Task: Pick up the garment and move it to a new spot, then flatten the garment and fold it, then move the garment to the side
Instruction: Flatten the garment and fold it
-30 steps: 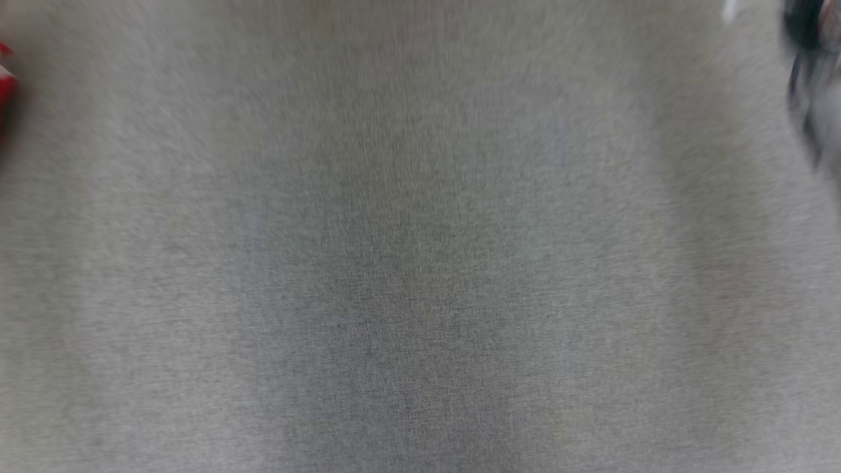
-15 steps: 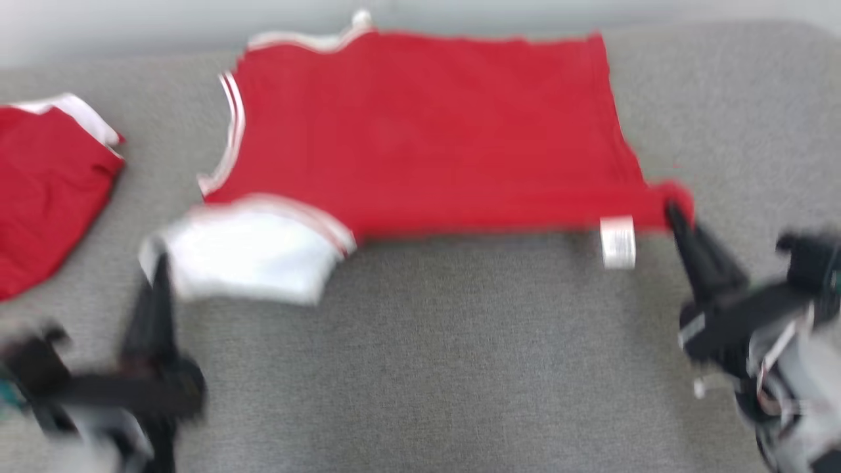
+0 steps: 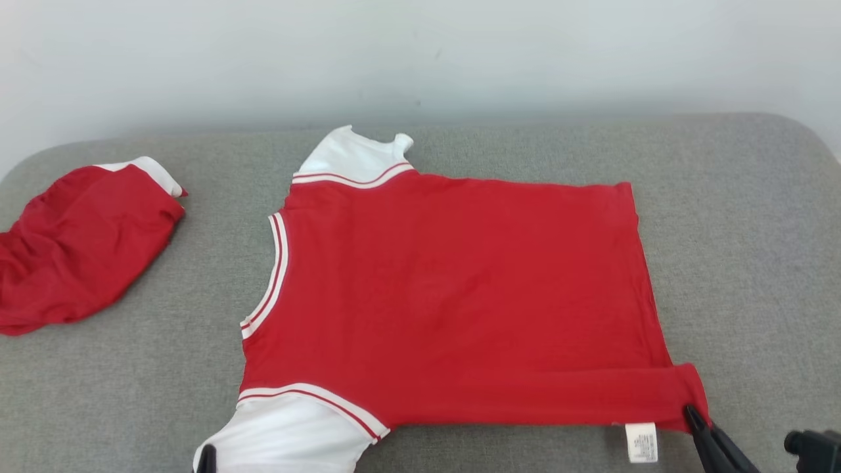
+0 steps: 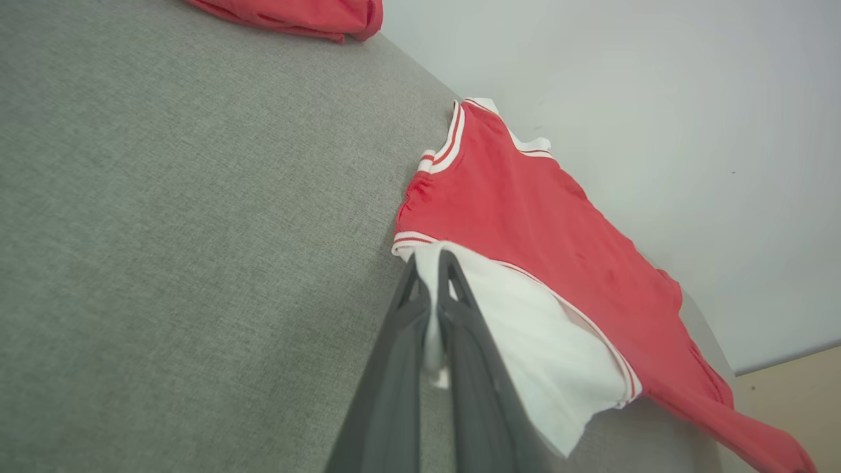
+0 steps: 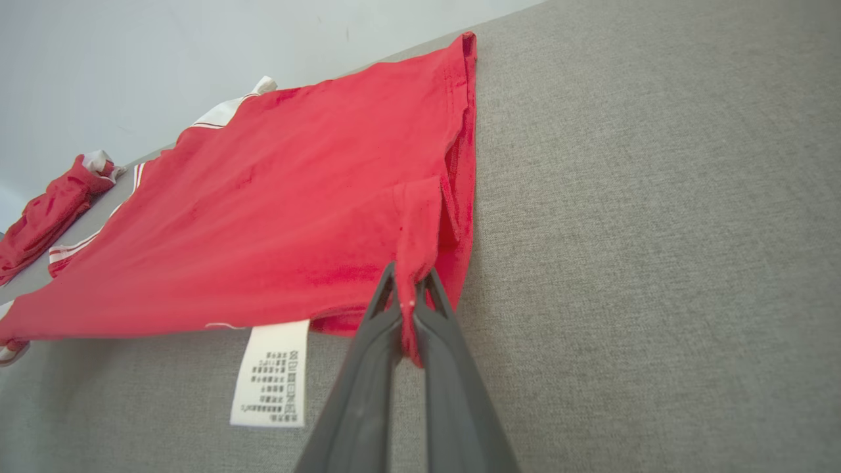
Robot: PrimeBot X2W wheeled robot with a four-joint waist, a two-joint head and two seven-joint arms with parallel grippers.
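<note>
on the grey upholstery (image 3: 755, 230), the red white-sleeved shirt (image 3: 460, 295) now lies flat; left gripper (image 4: 430, 263) pinches sleeve (image 4: 525, 328), right gripper (image 5: 409, 279) hem (image 5: 420, 223); folding next.

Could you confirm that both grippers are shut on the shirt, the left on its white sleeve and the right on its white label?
Not quite: the right gripper is shut on the red hem corner of the shirt, not on the label, which hangs free beside it, as the right wrist view shows. The left gripper is indeed shut on the white sleeve.
</note>
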